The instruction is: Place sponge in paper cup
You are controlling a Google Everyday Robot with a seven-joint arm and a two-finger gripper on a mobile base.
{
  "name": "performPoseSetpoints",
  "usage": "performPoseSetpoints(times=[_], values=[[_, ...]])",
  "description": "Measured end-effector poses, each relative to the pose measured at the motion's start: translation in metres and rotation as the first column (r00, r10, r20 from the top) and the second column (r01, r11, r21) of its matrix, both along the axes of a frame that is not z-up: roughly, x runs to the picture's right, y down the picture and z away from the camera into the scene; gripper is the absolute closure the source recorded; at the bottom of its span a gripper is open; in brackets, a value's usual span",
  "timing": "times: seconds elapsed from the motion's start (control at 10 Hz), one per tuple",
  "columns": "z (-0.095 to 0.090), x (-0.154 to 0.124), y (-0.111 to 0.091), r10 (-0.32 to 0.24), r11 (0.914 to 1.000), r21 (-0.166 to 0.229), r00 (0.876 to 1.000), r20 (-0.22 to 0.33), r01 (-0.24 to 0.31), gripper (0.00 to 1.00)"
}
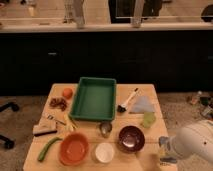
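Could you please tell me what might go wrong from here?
The gripper, shut at the front right corner of the table, seems to hold the sponge. The dark bowl lies between it and the paper cup, so a low sweep could clip it. The sponge looks cup-sized and may tip the cup.

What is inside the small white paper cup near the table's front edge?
The small white paper cup shows only its pale inside, apparently empty; nothing covers its mouth. The gripper, shut, is by the wooden table's front right corner, apart from it.
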State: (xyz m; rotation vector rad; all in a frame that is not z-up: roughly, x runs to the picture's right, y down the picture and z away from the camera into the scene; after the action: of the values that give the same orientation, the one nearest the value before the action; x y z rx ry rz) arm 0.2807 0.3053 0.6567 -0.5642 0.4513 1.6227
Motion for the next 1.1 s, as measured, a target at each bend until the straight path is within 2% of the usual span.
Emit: performPoseSetpoints(times=[0.3,0.7,1.0,1.1], values=[[-0.018,-0.013,-0.01,-0.018,0.9996,0.024,0.999,0.048,0.017,0.87],[-0.047,-0.05,-0.017,-0.077,0.9954,0.068,0.985,0.156,0.067,0.87],[-0.084,-0.084,-0.014,-0.144,0.9866,0.113,0.955,0.261,0.118,0.87],[-0.094,-0.098,-0.012,-0.174,0.9817,0.128,0.939,0.296,0.141,0.87]])
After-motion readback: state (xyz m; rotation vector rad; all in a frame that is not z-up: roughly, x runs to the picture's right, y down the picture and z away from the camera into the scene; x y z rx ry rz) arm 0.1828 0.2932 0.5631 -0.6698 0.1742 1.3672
